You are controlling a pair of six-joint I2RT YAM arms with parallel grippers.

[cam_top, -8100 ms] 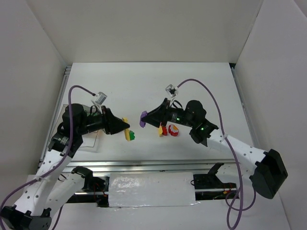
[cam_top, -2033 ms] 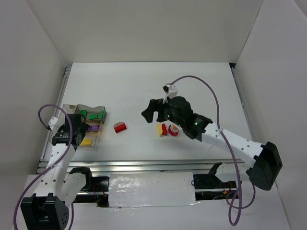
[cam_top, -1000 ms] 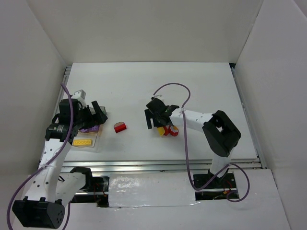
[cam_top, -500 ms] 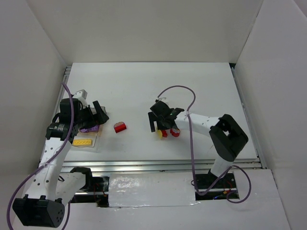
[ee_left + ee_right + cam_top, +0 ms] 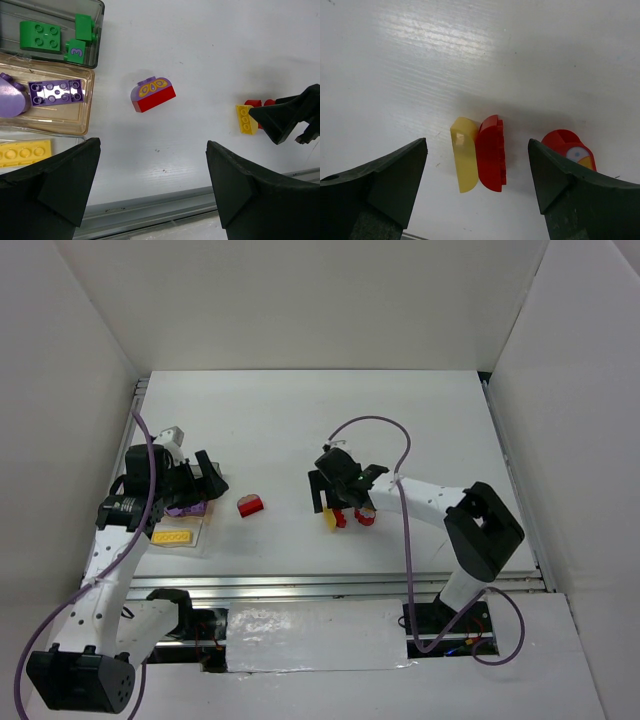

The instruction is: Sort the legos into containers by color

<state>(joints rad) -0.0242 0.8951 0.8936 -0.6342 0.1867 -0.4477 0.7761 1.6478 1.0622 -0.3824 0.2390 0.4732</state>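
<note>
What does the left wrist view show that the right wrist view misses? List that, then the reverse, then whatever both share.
Left wrist only: the containers holding green legos and purple legos, a flat yellow brick beside them, and a red piece with a purple top lying loose outside them. Right wrist only: the white-and-yellow print on a round red piece. Both: the yellow piece set against a red piece.
</note>
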